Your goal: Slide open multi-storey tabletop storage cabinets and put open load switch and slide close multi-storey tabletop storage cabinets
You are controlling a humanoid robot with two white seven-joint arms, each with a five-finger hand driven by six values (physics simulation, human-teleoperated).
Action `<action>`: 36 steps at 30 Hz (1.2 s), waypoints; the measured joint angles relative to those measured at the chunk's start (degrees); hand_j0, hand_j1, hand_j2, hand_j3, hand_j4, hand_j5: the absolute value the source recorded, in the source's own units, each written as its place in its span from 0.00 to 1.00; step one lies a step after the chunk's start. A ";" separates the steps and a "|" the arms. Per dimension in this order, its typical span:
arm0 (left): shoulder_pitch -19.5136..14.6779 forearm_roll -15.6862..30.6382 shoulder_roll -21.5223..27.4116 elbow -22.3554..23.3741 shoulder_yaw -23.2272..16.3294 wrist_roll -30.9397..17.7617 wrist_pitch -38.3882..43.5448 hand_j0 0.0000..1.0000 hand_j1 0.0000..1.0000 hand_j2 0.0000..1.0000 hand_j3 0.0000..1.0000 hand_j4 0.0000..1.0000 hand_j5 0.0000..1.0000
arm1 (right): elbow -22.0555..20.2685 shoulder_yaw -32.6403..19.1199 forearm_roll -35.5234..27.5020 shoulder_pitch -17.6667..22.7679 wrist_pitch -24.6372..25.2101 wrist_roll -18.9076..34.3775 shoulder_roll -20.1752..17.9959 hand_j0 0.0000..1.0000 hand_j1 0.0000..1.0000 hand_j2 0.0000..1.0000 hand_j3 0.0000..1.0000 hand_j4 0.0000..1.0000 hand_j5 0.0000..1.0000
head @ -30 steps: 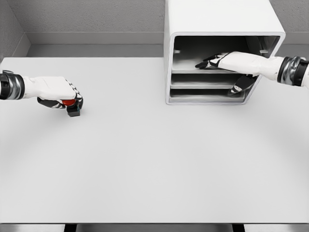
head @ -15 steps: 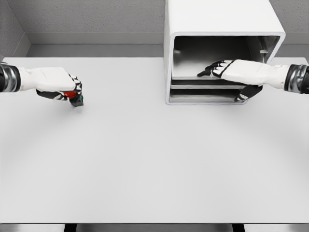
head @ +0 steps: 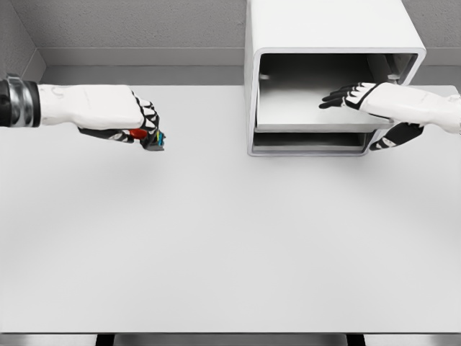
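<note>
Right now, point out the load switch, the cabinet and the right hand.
load switch point(head: 148, 137), head view, on its dark body below the left hand's fingers
cabinet point(head: 324, 25), head view, on its white top
right hand point(head: 385, 99), head view, on its back

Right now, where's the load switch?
In the head view the load switch is on the left side, gripped in the left hand above the table, well left of the open cabinet.
</note>
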 measured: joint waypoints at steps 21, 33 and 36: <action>-6.68 5.11 -4.71 -5.78 0.02 0.18 0.00 0.39 0.39 0.39 0.39 0.39 0.39 | -5.40 1.70 5.10 3.08 -0.01 0.00 -3.02 1.00 1.00 1.00 1.00 1.00 1.00; -11.95 5.35 -14.13 -4.91 0.76 -0.34 0.01 0.39 0.39 0.39 0.39 0.39 0.39 | -8.88 -2.28 4.84 6.94 -0.08 0.03 -4.65 1.00 1.00 1.00 1.00 1.00 1.00; -12.22 5.26 -15.20 -4.74 0.75 -0.38 0.00 0.39 0.39 0.39 0.39 0.39 0.39 | -9.69 -4.39 4.56 8.52 -0.07 0.03 -5.78 1.00 1.00 1.00 1.00 1.00 1.00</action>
